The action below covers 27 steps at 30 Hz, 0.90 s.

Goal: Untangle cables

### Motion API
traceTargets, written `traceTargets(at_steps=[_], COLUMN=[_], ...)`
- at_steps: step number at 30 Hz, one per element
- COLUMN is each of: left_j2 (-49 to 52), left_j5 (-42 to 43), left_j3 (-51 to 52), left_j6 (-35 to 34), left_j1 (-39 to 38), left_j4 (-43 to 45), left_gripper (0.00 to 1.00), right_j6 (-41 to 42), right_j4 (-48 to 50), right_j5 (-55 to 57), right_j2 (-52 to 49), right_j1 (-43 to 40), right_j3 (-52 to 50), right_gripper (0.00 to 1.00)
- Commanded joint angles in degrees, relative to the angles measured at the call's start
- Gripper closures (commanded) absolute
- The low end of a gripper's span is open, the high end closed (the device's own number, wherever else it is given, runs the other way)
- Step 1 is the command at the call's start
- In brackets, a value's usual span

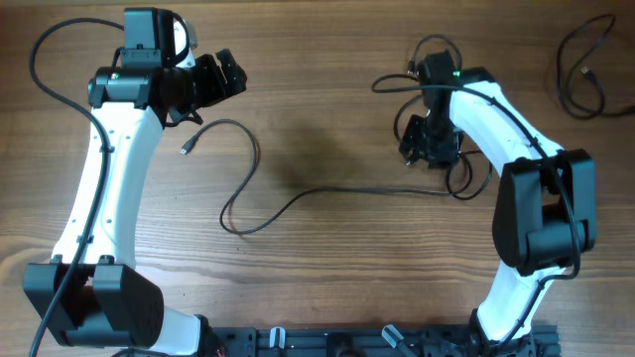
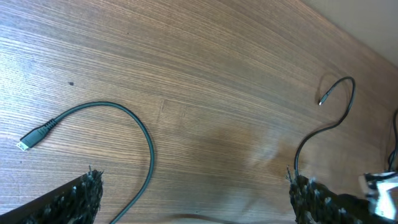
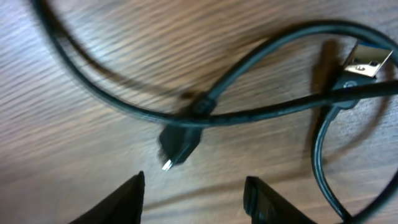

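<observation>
A long thin black cable point(image 1: 260, 194) lies loose across the table middle, its small plug point(image 1: 187, 148) just below my left gripper point(image 1: 226, 74). That gripper is open and empty above the table; the left wrist view shows the same cable point(image 2: 144, 134) and plug point(image 2: 34, 135). A tangled bunch of cables point(image 1: 448, 164) lies under my right gripper point(image 1: 422, 147), which is open and empty. The right wrist view shows crossing strands point(image 3: 205, 106), a small plug point(image 3: 179, 146) just above the fingertips point(image 3: 196, 196), and a USB plug point(image 3: 367, 61).
Another loose black cable point(image 1: 580, 71) lies at the far right corner, apart from the rest. A thin cable end point(image 2: 333, 99) shows far off in the left wrist view. The table is bare wood point(image 1: 327, 268); the arm bases stand at the front edge.
</observation>
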State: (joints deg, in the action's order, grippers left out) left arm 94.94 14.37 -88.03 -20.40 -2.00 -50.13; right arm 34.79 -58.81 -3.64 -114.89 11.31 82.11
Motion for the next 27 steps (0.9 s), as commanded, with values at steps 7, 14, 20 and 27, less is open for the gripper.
traceTargets(at_steps=[7, 14, 20, 27], left_j2=[0.55, 0.55, 0.55, 0.55], left_j5=[-0.79, -0.79, -0.79, -0.79], left_j3=[-0.04, -0.04, -0.04, -0.04], left_j6=[0.72, 0.72, 0.72, 0.72], left_j1=[-0.13, -0.13, -0.13, -0.13], left_j4=[0.13, 0.11, 0.11, 0.13], left_gripper=[0.02, 0.02, 0.02, 0.02], right_j6=[4.42, 4.35, 4.39, 5.57], right_j4=[8.74, 11.34, 8.48, 8.35], right_j5=[2.36, 2.36, 10.43, 9.09], right_j2=[-0.09, -0.13, -0.17, -0.17], right_j1=[0.28, 0.28, 0.20, -1.62], right_j3=[-2.73, -2.73, -2.75, -2.75], right_gripper=[0.48, 0.48, 0.46, 0.45])
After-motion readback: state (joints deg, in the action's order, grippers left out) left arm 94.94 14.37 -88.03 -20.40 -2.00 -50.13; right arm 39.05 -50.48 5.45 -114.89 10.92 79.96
